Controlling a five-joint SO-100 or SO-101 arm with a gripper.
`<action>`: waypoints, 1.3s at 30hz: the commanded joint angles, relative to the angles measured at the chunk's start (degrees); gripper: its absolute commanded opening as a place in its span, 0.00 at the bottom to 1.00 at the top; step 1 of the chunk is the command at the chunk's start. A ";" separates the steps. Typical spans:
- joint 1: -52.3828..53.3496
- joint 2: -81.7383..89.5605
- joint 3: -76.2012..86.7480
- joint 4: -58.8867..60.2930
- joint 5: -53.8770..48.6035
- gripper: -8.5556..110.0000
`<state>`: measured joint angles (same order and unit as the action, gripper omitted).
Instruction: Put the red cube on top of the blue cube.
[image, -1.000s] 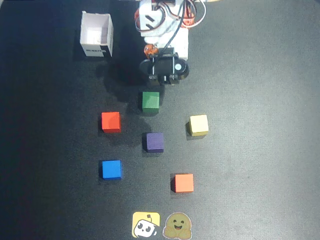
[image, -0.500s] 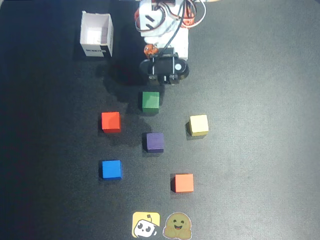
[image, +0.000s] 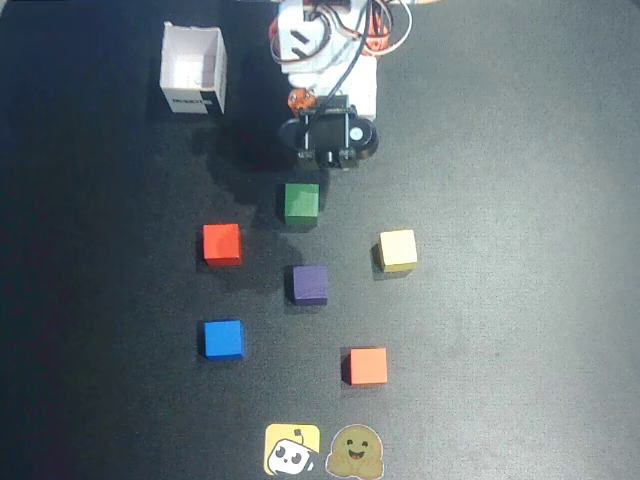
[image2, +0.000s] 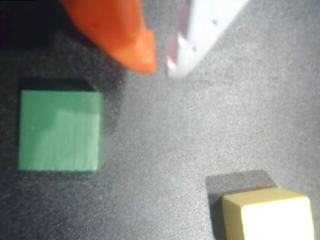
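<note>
Nothing has moved in the last second: the pincer (image2: 160, 64) (tips nearly together, empty) still hovers by the green cube (image: 301, 202), red cube (image: 221, 243) and blue cube (image: 223, 338) untouched.

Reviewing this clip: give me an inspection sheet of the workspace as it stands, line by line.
Surface: dark matte table, no spills seen.
Job's things: red cube and blue cube sit apart on the table, red above blue in the overhead view; not stacked.
Clutter: green cube, purple cube, yellow cube, orange cube, open white box, two stickers at the bottom edge.
Grippers: gripper holds nothing, fingertips nearly together, above bare table between green and yellow cubes.
Cables: wires loop at the arm base, clear of the cubes.
Surroundings: nothing seen.
</note>
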<state>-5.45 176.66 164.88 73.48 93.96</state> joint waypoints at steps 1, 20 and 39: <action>0.44 0.53 -0.26 -0.35 0.53 0.08; 0.18 0.53 -0.44 -11.87 -4.57 0.08; 8.35 -30.94 -27.16 -5.10 -2.29 0.08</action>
<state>0.26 150.21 144.40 67.24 91.32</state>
